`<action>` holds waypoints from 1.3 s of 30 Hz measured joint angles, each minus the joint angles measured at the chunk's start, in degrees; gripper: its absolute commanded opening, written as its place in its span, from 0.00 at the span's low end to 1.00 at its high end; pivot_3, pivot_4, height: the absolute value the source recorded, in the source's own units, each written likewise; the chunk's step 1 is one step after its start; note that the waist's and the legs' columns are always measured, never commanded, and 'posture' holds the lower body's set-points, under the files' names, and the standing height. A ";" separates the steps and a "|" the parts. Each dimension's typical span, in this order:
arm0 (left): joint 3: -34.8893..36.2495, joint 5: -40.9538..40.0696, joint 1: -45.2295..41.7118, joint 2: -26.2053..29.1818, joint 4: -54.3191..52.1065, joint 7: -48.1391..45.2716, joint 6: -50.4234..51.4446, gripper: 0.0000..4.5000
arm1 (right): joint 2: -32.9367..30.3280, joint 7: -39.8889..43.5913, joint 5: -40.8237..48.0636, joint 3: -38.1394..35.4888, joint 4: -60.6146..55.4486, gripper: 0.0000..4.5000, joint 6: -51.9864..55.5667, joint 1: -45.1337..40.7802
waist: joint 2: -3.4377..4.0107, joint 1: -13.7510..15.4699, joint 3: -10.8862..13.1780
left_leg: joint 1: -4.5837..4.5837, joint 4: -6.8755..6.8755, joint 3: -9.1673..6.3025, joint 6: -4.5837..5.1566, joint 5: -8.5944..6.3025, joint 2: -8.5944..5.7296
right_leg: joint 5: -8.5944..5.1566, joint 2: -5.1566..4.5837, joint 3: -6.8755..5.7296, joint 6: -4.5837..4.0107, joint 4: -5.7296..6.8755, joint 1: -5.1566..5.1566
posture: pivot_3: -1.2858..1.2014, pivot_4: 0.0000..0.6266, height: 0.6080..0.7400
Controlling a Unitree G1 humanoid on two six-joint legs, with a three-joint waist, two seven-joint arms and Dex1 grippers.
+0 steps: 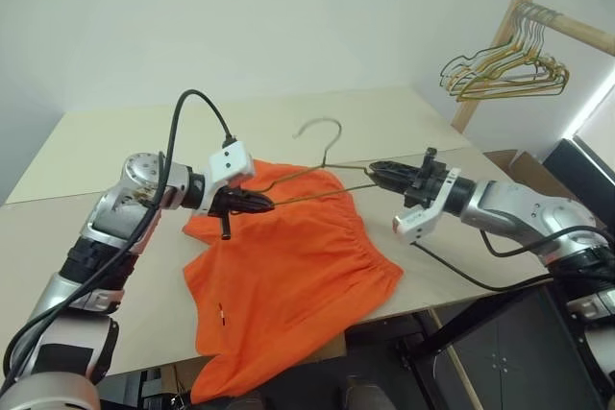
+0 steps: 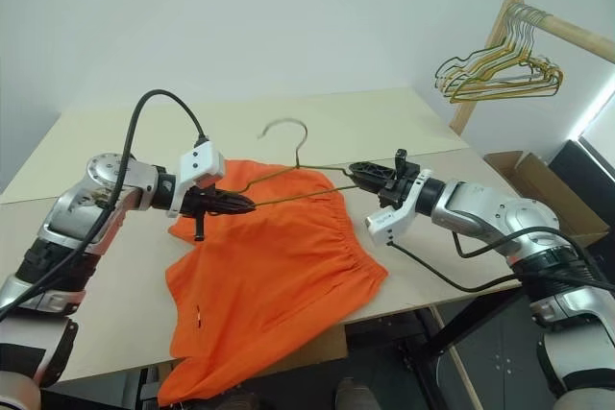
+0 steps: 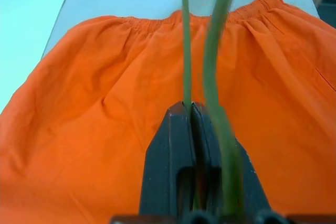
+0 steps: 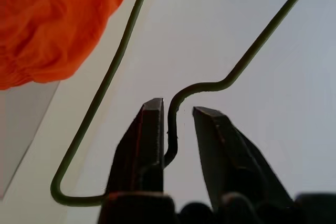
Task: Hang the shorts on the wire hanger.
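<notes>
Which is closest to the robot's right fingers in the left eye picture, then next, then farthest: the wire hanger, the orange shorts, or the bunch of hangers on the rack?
1. Wire hanger, at the fingers.
2. Shorts, on the table below.
3. Bunch of hangers, up on the rack behind.

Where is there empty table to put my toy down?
Bare table lies behind the wire hanger, toward the wall, and at the robot's far left beside the shorts. The middle is crowded: the left gripper pinches the hanger over the shorts, and the right gripper hangs beside it.
</notes>
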 measured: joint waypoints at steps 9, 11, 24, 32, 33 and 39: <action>0.29 0.10 2.10 1.83 -2.70 0.81 0.94 0.00 | -4.30 18.85 24.16 -0.06 -2.71 1.00 -1.79 4.07 | 0.00 -0.02 0.00 | 0.14 0.01 0.02 0.03 -0.02 0.03 | 0.00 0.01 0.05 0.00 0.03 0.11 | 0.51 0.00 1.00; 0.47 0.70 3.03 3.12 -3.33 0.85 -0.24 0.00 | -5.47 29.69 39.05 -0.06 -9.65 1.00 10.48 6.26 | 0.00 0.01 0.00 | 0.14 0.01 0.00 0.08 -0.04 0.08 | 0.00 0.01 0.07 0.00 0.04 0.12 | 0.51 0.00 1.00; 1.41 1.25 5.08 4.49 -8.90 -0.55 -3.03 0.00 | -2.37 65.14 62.94 8.47 -21.56 1.00 80.55 -15.61 | 0.05 3.04 -0.02 | -0.09 0.18 0.19 0.19 -0.13 0.07 | -0.01 -0.02 0.00 -0.01 0.18 -0.19 | 0.52 0.00 1.00; 1.50 0.56 5.26 4.56 -9.68 -1.02 -2.95 0.00 | 4.74 66.80 54.69 11.70 -13.38 0.91 85.08 -18.61 | 0.06 4.65 -0.01 | -0.22 0.37 0.25 0.20 -0.14 0.05 | -0.01 -0.02 -0.07 -0.01 0.18 -0.19 | 0.52 0.00 1.00; 1.50 0.52 5.27 4.56 -9.79 -1.06 -2.96 0.00 | 5.09 67.26 54.11 11.73 -12.88 0.87 85.15 -18.61 | 0.06 4.79 -0.01 | -0.22 0.37 0.26 0.19 -0.14 0.04 | -0.01 -0.02 -0.08 -0.01 0.19 -0.19 | 0.52 0.00 1.00; 1.50 0.07 5.27 4.58 -9.93 -1.58 -2.97 0.00 | 5.74 69.65 50.68 11.86 -11.43 0.40 84.67 -18.58 | 0.06 4.81 -0.01 | -0.23 0.40 0.30 0.19 -0.14 0.04 | -0.01 -0.01 -0.12 -0.01 0.20 -0.18 | 0.52 0.00 1.00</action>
